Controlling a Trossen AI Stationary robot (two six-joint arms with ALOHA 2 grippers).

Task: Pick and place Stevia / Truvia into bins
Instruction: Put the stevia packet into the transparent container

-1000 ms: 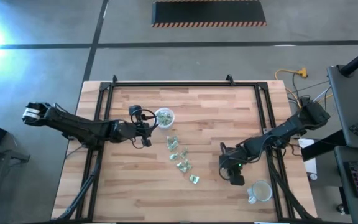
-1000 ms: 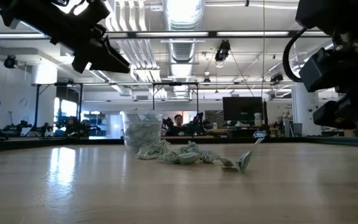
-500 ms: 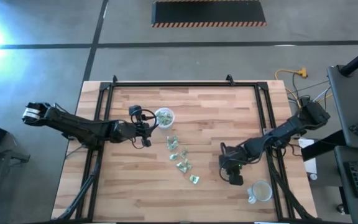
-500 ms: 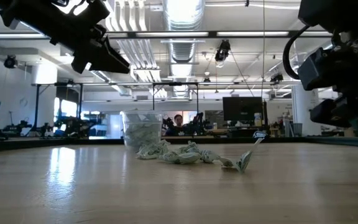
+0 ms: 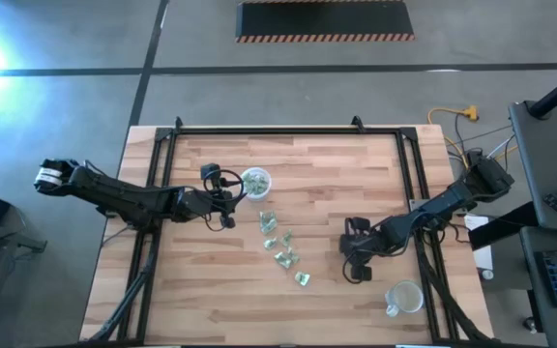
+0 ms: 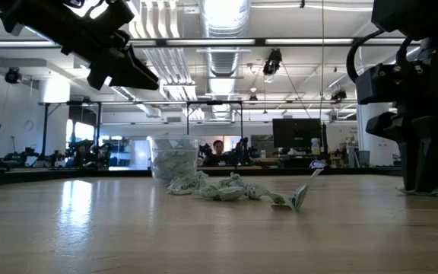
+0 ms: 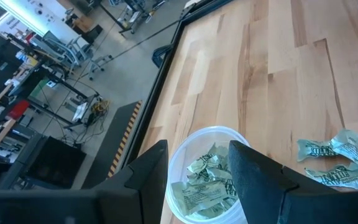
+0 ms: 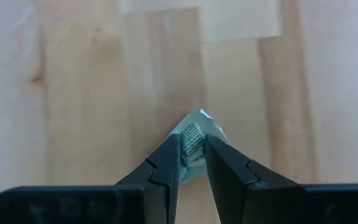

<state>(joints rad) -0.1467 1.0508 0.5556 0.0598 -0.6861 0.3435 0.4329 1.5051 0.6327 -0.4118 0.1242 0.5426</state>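
Shifting toward the table's middle, right end effector (image 8: 192,163) reaches for sachet (image 8: 194,138).

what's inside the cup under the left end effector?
The cup holds a heap of crumpled green-and-white sachets, seen between the left end effector's open fingers. Its bottom is covered by them; the count can't be told.

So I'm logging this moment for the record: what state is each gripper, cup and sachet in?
Left gripper: open, above the filled cup.
Right gripper: slightly open around a sachet, low over the table.
Cup by the left arm: upright, holding sachets.
Cup by the right arm: upright, contents unclear.
Loose sachets: crumpled, lying scattered mid-table.
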